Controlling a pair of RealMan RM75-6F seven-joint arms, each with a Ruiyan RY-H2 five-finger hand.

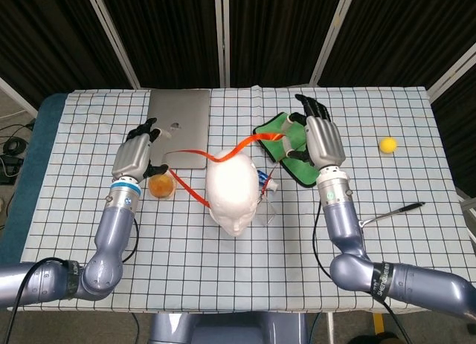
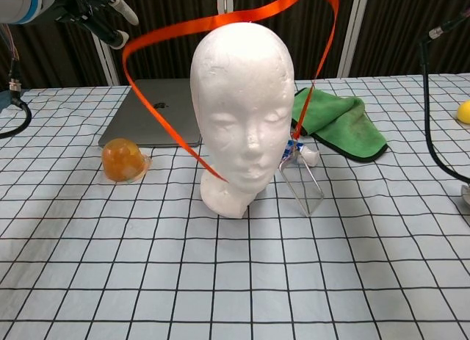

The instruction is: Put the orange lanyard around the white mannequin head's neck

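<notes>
The white mannequin head stands upright mid-table, face toward me. The orange lanyard arcs over its crown; in the chest view the strap runs from the upper right, bends at the left, and drops past the jaw to the neck. Its clear badge holder hangs beside the neck on the right. My right hand holds the strap's upper end, raised above the green cloth. My left hand is raised at the left, fingers spread, with the strap's bend curving just below them and no pinch visible.
A closed grey laptop lies behind the head and a green cloth at the back right. An orange ball in a clear cup sits left of the head. A yellow ball and a long metal utensil with a black handle lie far right.
</notes>
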